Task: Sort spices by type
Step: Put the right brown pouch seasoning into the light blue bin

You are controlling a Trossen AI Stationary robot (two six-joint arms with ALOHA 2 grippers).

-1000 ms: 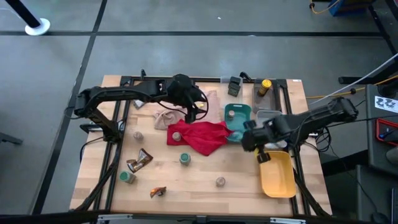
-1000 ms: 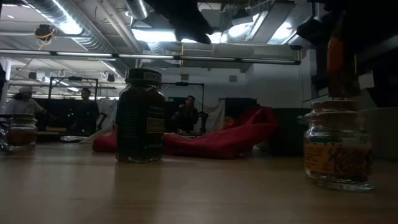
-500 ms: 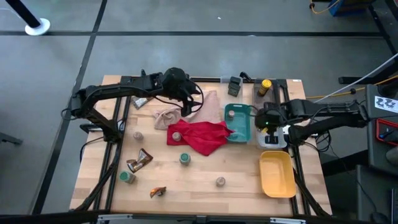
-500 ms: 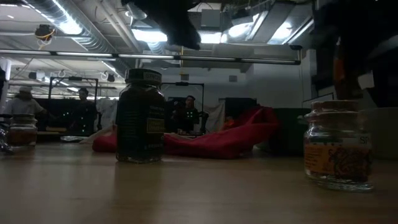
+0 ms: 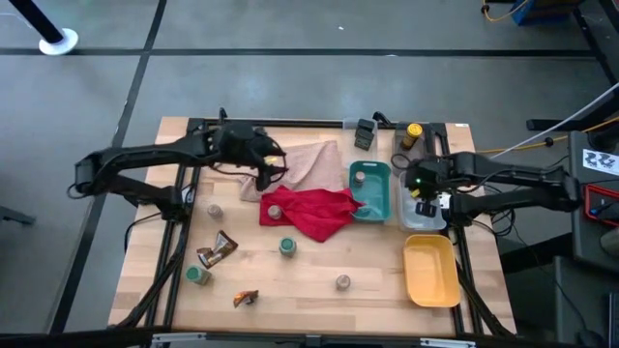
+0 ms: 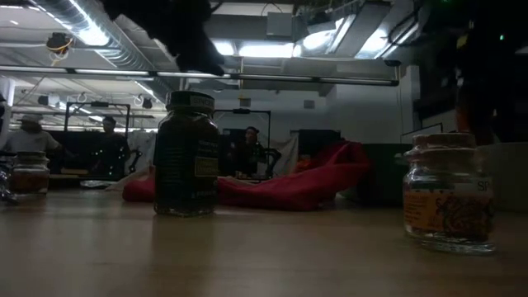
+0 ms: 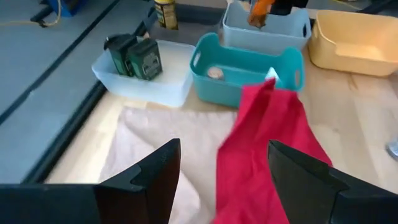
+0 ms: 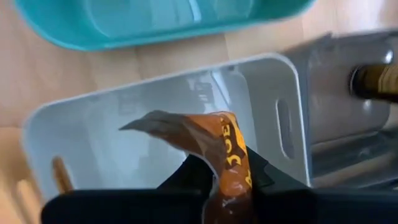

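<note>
Overhead, a pale wooden worktop (image 5: 319, 266) fills the middle of the frame, ringed by grey floor. The level view looks past it into a dim hall of strip lights and ducts, where seated people (image 6: 250, 152) show centre and far left.

At centre lies a red cloth (image 5: 314, 213), with a beige cloth (image 5: 305, 162) above it. The left tool (image 5: 266, 166) hangs over the beige cloth, fingers part open and bare. The right tool (image 5: 423, 198) sits at centre right over the clear tray (image 5: 407, 217), clamped on an orange sachet (image 8: 227, 165) printed with letters too partial to read.

Right of the cloths is a teal tray (image 5: 370, 188) with 1 jar (image 5: 359, 178) inside; lower right, a yellow tray (image 5: 430, 271). A yellow-capped bottle (image 5: 412, 133) stands upper right. A green-lidded jar (image 5: 287, 247) sits lower centre; its label is illegible.
</note>
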